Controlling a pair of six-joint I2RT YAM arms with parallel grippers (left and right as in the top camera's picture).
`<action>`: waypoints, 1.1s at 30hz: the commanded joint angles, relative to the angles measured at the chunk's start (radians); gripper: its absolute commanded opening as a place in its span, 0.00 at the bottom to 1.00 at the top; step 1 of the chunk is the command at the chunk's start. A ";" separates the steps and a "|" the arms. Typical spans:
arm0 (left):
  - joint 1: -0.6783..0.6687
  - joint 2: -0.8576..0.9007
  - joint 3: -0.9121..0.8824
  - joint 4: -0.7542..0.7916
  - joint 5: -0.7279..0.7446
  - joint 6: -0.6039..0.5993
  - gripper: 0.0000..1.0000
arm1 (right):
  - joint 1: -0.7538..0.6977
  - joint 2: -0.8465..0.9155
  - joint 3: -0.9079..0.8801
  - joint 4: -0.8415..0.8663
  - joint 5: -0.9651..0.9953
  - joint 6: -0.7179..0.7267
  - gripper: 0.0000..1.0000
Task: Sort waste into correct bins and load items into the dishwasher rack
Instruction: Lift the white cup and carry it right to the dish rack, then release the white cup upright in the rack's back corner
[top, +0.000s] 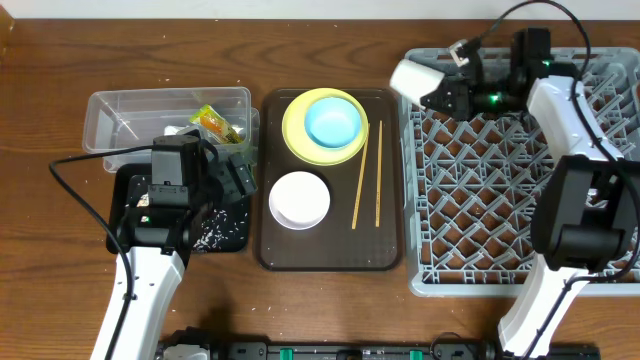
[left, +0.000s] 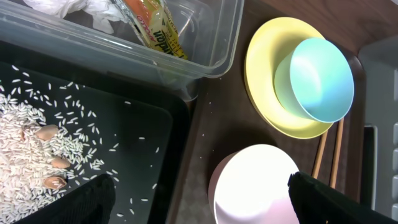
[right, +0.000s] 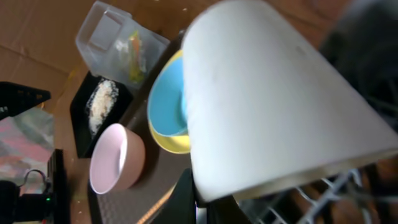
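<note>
The cup (top: 415, 77) is gripped by the right tool (top: 447, 92) and held tilted over the far left corner of the rack (top: 500, 180), which stands at the right edge of the tabletop (top: 60, 40). The left tool (top: 232, 178) is open, its fingers wide apart, over the black tub (top: 225, 238) with rice (left: 25, 155) near the left edge. The plate (top: 295, 135), the blue bowl (top: 332, 122), the white bowl (top: 299, 199) and the chopsticks (top: 366, 175) lie on the tray (top: 330, 255) in the middle.

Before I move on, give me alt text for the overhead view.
The right arm's fingers hold a small white cup at the grey rack's far-left corner. The left arm hovers above the black tub of rice; a yellow plate, blue bowl, white bowl and chopsticks sit on the brown tray.
</note>
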 joint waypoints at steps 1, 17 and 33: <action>-0.002 0.006 0.026 0.002 -0.013 0.006 0.91 | -0.024 0.009 -0.052 -0.009 0.079 -0.016 0.02; -0.002 0.006 0.026 0.002 -0.013 0.006 0.91 | -0.066 0.009 -0.059 -0.113 0.269 -0.015 0.07; -0.002 0.006 0.026 0.002 -0.013 0.006 0.92 | -0.055 -0.061 0.098 -0.280 0.455 0.133 0.02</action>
